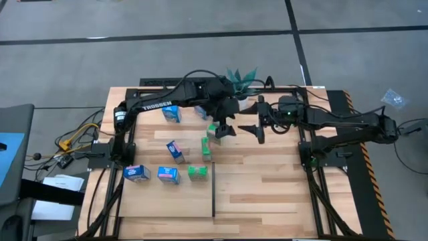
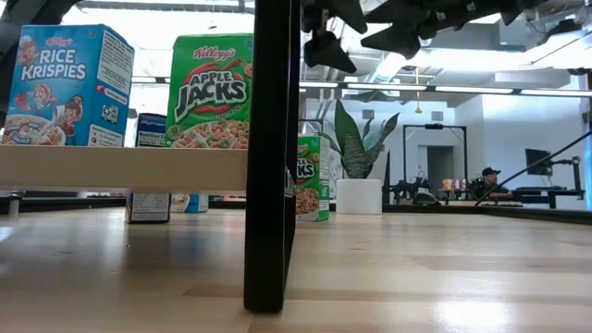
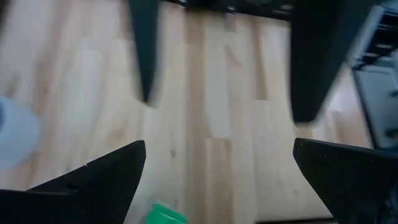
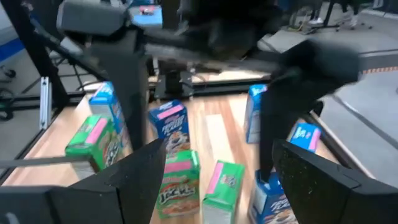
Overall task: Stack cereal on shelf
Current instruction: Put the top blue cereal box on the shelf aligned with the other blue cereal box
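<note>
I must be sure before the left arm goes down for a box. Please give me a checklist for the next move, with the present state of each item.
1. Left tool open: ok, fingers spread wide in the left wrist view.
2. Left tool empty: ok, only bare wood between its fingers.
3. Green cereal box near the left tool: ok, it stands just beside it.
4. Right tool clear of the left tool: cannot tell, they hang close together.
5. Right tool empty: ok, open, nothing between its fingers.
6. Potted plant out of the path: ok, at the table's far edge.
</note>
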`<action>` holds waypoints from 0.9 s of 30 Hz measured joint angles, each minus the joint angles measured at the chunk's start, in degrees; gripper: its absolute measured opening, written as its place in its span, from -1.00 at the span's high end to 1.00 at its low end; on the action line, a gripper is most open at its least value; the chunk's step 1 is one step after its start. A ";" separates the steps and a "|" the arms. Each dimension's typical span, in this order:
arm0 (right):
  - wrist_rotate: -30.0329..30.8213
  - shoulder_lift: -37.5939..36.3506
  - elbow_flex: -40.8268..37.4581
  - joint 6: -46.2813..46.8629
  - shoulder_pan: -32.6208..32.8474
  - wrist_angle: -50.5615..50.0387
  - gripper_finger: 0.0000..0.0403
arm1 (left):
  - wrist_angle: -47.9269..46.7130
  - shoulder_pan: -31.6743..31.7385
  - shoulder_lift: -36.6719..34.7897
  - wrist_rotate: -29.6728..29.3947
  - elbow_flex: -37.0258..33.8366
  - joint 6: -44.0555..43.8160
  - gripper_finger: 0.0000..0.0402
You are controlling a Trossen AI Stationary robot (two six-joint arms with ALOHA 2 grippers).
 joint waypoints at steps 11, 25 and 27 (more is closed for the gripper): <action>0.28 1.00 -0.04 0.83 3.39 -0.18 -0.58 | 1.11 -1.27 0.02 -6.77 -0.02 -1.26 -0.98; -6.98 1.09 0.00 -0.50 5.46 4.91 -0.58 | 6.48 -0.79 0.47 -10.70 0.07 -1.47 -0.98; -7.50 1.36 -0.04 -0.50 6.01 4.98 -0.58 | 7.63 -0.42 0.92 -13.02 0.14 -2.81 -0.98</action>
